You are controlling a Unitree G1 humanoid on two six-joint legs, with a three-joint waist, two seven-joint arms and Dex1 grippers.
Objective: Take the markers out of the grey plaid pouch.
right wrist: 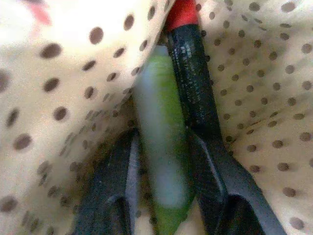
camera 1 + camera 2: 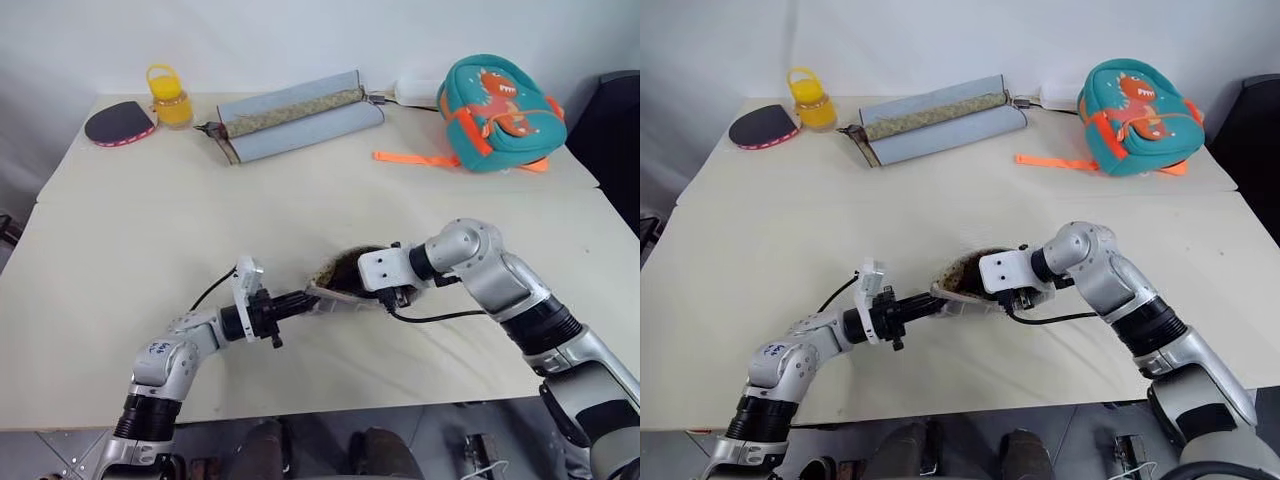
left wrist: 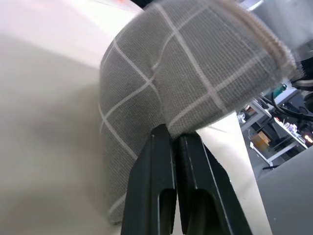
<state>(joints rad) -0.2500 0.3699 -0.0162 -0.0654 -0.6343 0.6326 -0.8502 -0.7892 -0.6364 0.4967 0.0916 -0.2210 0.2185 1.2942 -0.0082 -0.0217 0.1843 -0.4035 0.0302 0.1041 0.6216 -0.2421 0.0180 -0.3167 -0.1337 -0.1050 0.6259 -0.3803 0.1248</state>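
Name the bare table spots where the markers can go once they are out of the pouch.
Free: the wide table between the pouch and the blue-grey case, and left of the pouch. Crowded: the far edge, with paddle, yellow jar, case, backpack.

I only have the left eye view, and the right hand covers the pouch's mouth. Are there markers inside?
Observer: Yes. In the right wrist view, inside the grey plaid pouch, a green marker and a dark marker with a red end lie side by side against the dotted lining.
Operator: Is the right gripper on one?
Observer: The green marker lies between the right gripper fingers, which stand open on either side of it.
Operator: And the left?
Observer: The left gripper fingers are shut on a fold of the pouch's plaid fabric.
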